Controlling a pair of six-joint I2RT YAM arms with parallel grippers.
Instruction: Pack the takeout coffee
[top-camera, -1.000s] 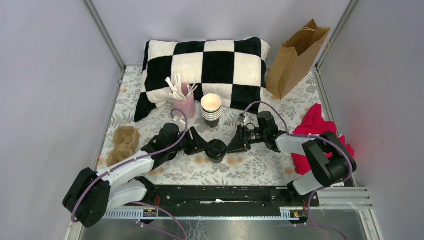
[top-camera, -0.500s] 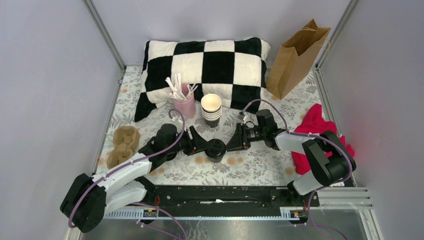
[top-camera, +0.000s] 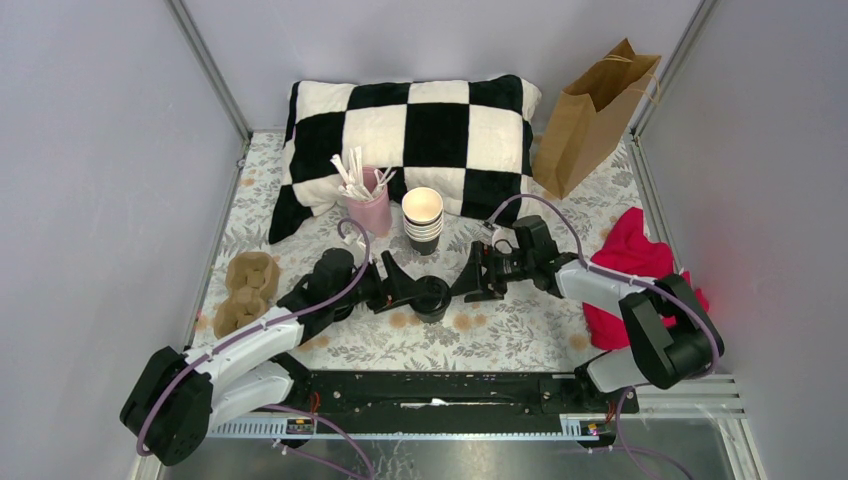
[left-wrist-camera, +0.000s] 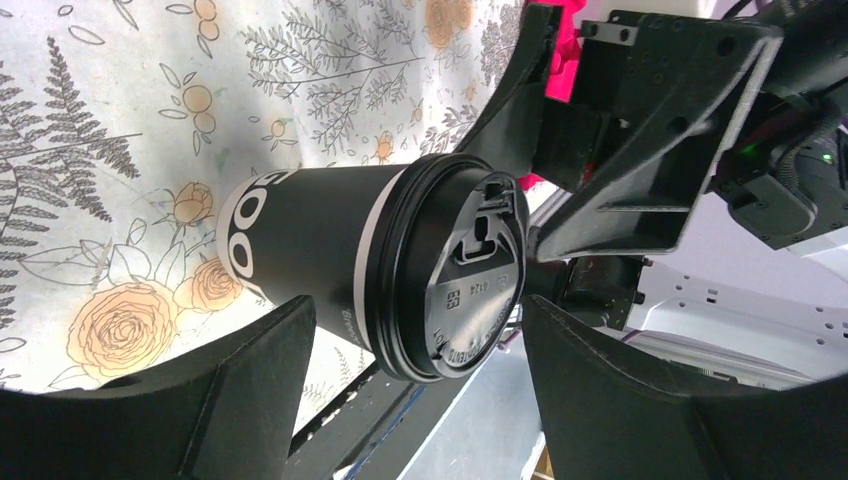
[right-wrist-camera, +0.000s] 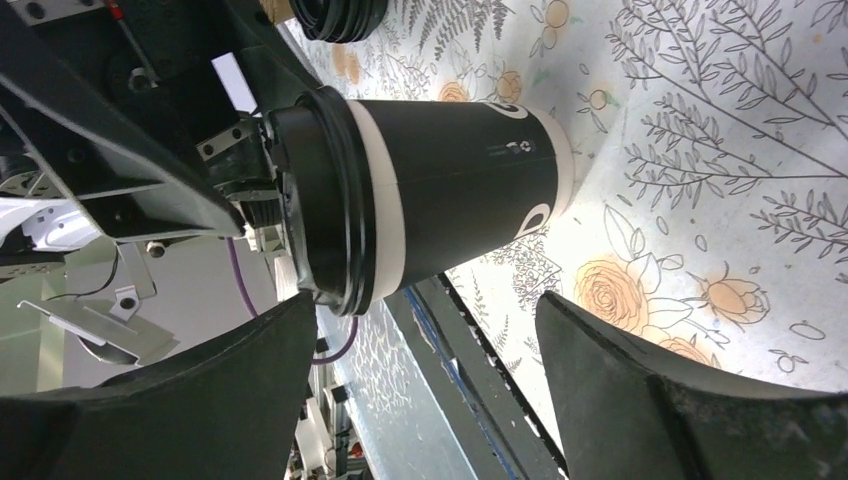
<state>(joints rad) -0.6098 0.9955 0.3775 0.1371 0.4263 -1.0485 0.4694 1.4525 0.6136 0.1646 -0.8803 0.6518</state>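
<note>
The takeout coffee (top-camera: 432, 298), a black cup with white lettering and a black lid, stands upright on the floral cloth between my two grippers. My left gripper (top-camera: 408, 291) is open at its left side. In the left wrist view the cup (left-wrist-camera: 320, 245) and its lid (left-wrist-camera: 462, 275) lie just ahead of the left gripper (left-wrist-camera: 420, 400), with gaps on both sides. My right gripper (top-camera: 476, 282) is open just right of the cup. In the right wrist view the cup (right-wrist-camera: 450, 195) sits ahead of the right gripper (right-wrist-camera: 425, 395), not touching the fingers.
A stack of lidless cups (top-camera: 422, 220) and a pink holder of sticks (top-camera: 366, 205) stand behind the cup, before a checkered pillow (top-camera: 410, 135). A brown paper bag (top-camera: 590, 115) leans at back right. A red cloth (top-camera: 630, 262) lies right, a cardboard cup carrier (top-camera: 245, 290) left.
My right gripper has barely moved. My left gripper has stayed about in place. The cup has stayed in place.
</note>
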